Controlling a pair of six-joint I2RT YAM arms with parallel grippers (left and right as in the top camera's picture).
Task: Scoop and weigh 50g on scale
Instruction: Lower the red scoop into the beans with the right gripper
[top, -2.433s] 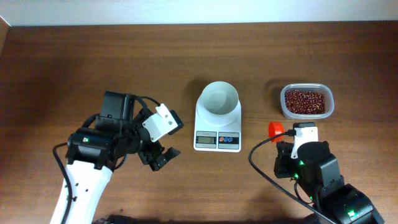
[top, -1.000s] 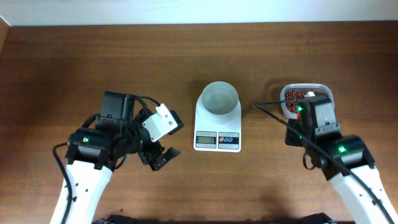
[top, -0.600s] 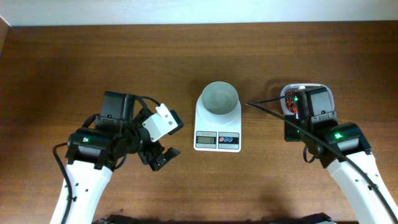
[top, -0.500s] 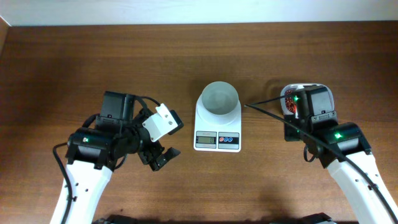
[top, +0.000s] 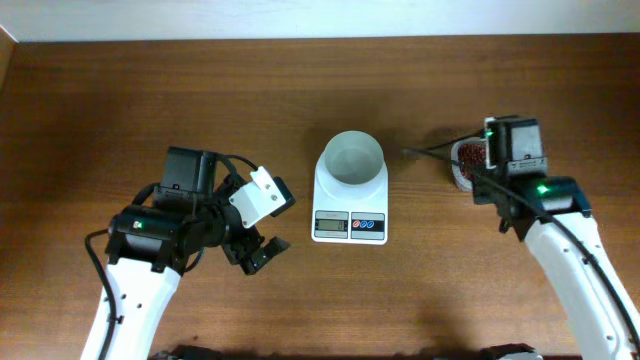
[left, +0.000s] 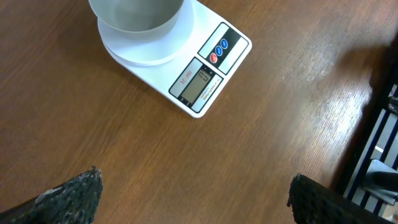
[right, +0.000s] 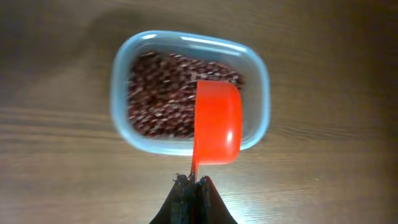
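Overhead: scale (top: 350, 195) at the middle of the desk (top: 120, 100); beans (top: 468, 157) in a tub (top: 457, 174) toward the right edge.
Left wrist: left gripper (left: 193, 196) spread wide, near the scale.
Right wrist: right gripper (right: 193, 186) pinching a red scoop (right: 217, 121) over the beans.

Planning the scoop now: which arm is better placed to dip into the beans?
Right. The right end effector is shut on the red scoop, poised over the beans in the clear tub. The left end effector is open, empty, off beside the scale.

scale (top: 350, 195): white, flat, centre | beans (right: 155, 93): red-brown heap, inside tub (right: 261, 99)
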